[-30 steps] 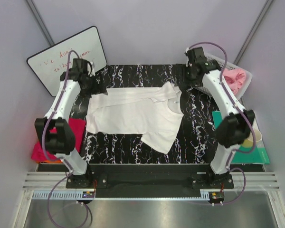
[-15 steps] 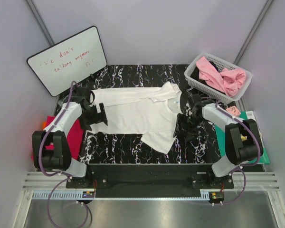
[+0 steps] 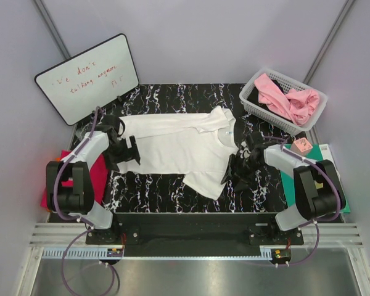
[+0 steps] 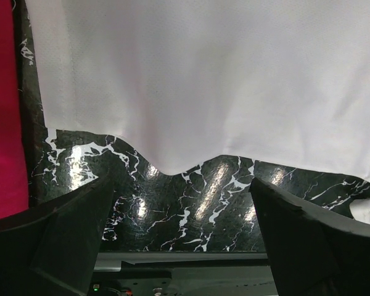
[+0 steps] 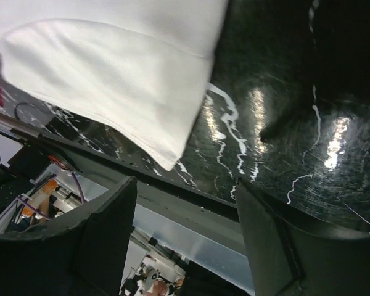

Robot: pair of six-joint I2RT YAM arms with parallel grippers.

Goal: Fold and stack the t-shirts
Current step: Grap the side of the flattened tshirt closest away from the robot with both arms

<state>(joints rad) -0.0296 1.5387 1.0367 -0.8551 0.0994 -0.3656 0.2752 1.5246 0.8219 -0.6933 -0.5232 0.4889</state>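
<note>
A lab booth: whiteboard (image 3: 86,77), aluminium rails (image 3: 191,236).

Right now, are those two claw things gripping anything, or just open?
Left gripper: open, holding nothing, over the white t-shirt edge.
Right gripper: open, holding nothing, beside its sleeve.

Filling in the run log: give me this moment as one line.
left gripper open, short of hem | right gripper open beside sleeve | white t-shirt spread flat, partly folded
</note>
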